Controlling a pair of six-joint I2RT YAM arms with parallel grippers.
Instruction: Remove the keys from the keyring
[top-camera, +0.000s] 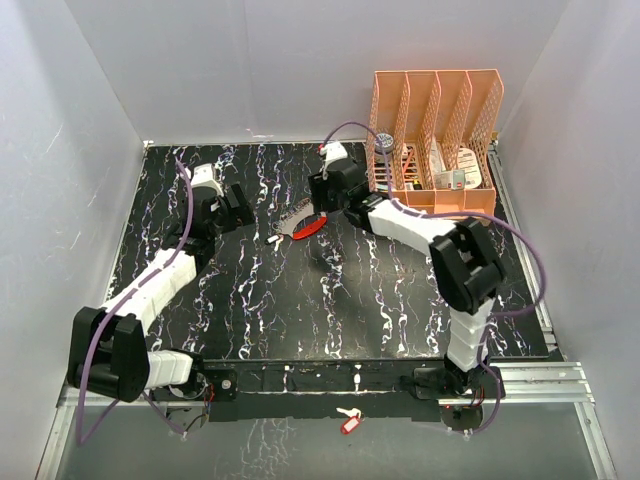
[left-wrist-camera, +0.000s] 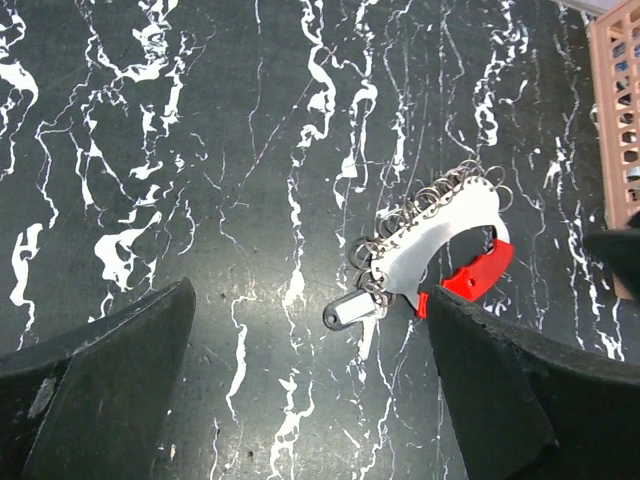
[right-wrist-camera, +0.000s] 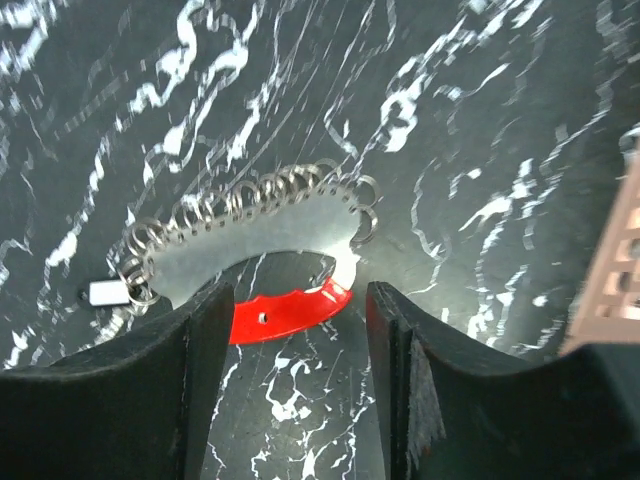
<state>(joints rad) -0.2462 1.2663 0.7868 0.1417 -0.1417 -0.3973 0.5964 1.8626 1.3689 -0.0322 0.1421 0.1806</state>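
Observation:
The keyring (top-camera: 311, 228) lies on the black marbled table with its bright red crescent (left-wrist-camera: 476, 275) (right-wrist-camera: 285, 312). The keys (top-camera: 291, 221) show as a silvery-grey curved fan (left-wrist-camera: 440, 235) (right-wrist-camera: 260, 245) edged with several small rings. A white tag in a dark frame (left-wrist-camera: 350, 308) (right-wrist-camera: 107, 293) hangs at one end. My left gripper (top-camera: 238, 205) (left-wrist-camera: 310, 400) is open and empty, left of the bunch. My right gripper (top-camera: 322, 196) (right-wrist-camera: 295, 400) is open, with the red crescent just ahead between its fingertips, and I see no contact.
An orange slotted file rack (top-camera: 435, 140) stands at the back right, close behind the right arm, and shows in the left wrist view (left-wrist-camera: 615, 110). A lone pale key with a small red tag (top-camera: 348, 421) lies below the table's near edge. White walls enclose the table.

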